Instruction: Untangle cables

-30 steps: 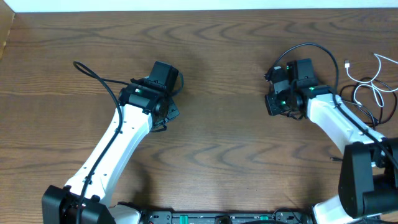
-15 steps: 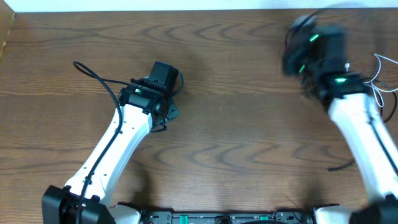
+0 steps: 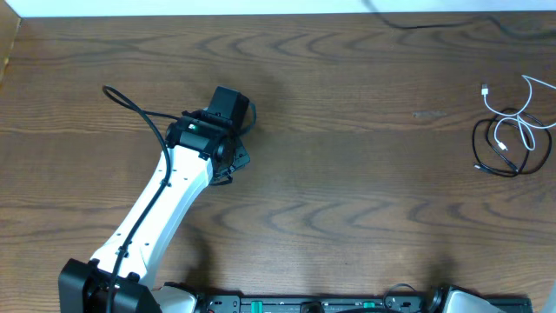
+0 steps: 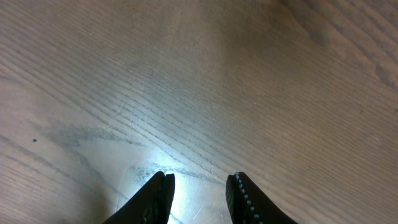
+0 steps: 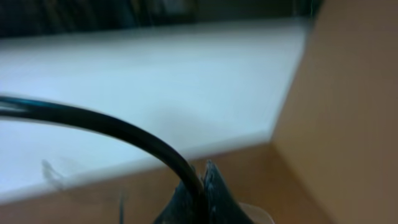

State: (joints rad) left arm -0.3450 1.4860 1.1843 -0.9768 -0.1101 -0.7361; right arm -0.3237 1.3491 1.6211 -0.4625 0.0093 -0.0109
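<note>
Wood-grain brown desk (image 3: pixel 347 174), mostly bare in the overhead view. The white left arm with its black wrist housing (image 3: pixel 165 217) sits left of centre, same pose as a second ago, no motion.

Big change: the right arm is gone from the overhead view. A second ago it hovered just left of the cables; half a second ago it was a blur sweeping toward the far edge. Now only a faint dark streak (image 3: pixel 417 22) shows along the top edge, too smeared to identify.

Left tool (image 4: pixel 200 193): partly spread, nothing between the fingers, pointing at bare desk with a glare patch under it. Well apart from the cables.

Right tool (image 5: pixel 204 186): tips pressed together. A thick black cord (image 5: pixel 124 134) arcs across the right wrist view and ends by the tips; I can't tell whether it is pinched or just passing in front. Nor can I tell whether it is the arm's own cord or a black cable picked up off the desk. Background is a pale surface (image 5: pixel 155 74) and a tan panel (image 5: pixel 348 112), all blurred, so that camera faces away from the work.

Tangle of thin cables (image 3: pixel 508 130): a white lead and a black one looped through each other, near the desk's right edge, layout unchanged. Small white plug (image 3: pixel 484 88) lies at the upper left of the bundle.

Read: the right arm has moved out of the overhead view; I can't tell whether it is carrying a cable with it, or whether untangling has begun.
</note>
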